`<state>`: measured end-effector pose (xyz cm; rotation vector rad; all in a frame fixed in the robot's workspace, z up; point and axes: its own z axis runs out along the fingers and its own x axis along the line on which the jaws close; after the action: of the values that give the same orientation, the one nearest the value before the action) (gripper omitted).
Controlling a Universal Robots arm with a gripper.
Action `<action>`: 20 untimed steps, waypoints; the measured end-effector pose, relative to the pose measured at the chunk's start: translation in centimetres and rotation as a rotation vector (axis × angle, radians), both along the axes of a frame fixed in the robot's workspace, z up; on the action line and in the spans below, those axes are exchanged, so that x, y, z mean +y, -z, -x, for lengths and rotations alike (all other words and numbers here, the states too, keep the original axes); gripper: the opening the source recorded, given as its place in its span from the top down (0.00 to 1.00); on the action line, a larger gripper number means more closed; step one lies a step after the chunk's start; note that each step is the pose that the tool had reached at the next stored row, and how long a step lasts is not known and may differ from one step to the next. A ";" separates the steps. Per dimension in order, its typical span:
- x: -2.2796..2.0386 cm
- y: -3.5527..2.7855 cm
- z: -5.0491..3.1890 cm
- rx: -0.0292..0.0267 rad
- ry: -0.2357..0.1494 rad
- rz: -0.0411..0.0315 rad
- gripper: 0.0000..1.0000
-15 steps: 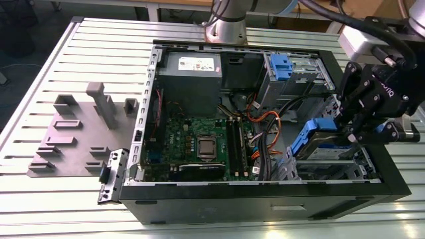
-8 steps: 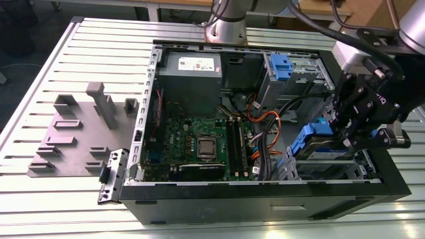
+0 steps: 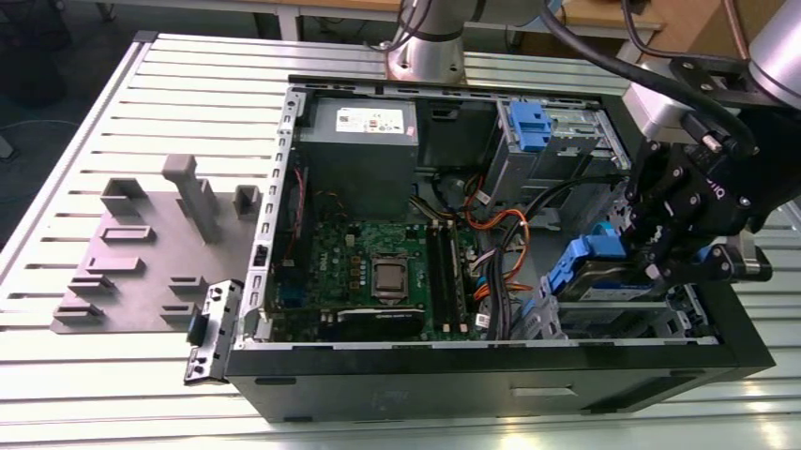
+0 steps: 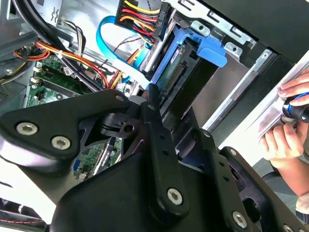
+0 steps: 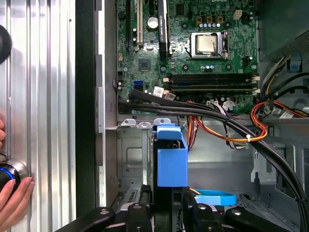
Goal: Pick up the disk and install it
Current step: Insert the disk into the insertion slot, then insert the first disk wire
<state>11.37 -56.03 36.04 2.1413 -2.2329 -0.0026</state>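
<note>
Now open computer case (image 3: pixel 501 375) directly beneath claw (image 3: pixel 670 267); grey drive cage (image 5: pixel 133 159) just below fingertips; claw clenched on disk (image 3: pixel 598 274), blue carrier edge-on between fingers, partly entered cage; judgement: keep carrier square with cage rails, clear of cables (image 5: pixel 231 123) alongside.

claw (image 3: pixel 651 272) low, fingers clamped, wrist vertical
</note>
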 end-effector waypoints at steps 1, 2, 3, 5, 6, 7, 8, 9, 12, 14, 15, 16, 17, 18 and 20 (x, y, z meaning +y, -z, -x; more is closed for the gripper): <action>0.00 0.00 0.00 0.0000 0.000 0.0002 0.64; 0.00 -0.01 0.00 0.0000 0.000 0.0007 0.58; 0.00 0.00 0.00 0.0000 0.000 0.0004 0.58; 0.00 0.00 0.00 0.0001 0.000 0.0007 0.58; 0.00 -0.01 0.00 0.0000 0.000 0.0008 0.58; 0.01 0.00 0.00 0.0000 0.000 0.0003 0.58; 0.05 0.02 0.00 -0.0002 0.000 -0.0008 0.58; 0.10 0.02 0.00 -0.0002 0.000 -0.0017 0.58; 0.23 0.03 0.00 -0.0003 0.000 -0.0028 0.58; 0.25 0.04 0.00 -0.0003 0.000 -0.0028 0.58; 0.30 0.03 0.00 -0.0003 0.000 -0.0027 0.58; 0.35 0.03 0.00 -0.0003 0.000 -0.0027 0.58; 0.35 0.03 0.00 -0.0003 0.000 -0.0027 0.58; 0.35 0.03 0.00 -0.0003 0.000 -0.0027 0.58; 0.36 0.04 0.00 -0.0003 0.000 -0.0034 0.58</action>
<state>11.37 -55.66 36.01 2.1432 -2.2346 -0.0060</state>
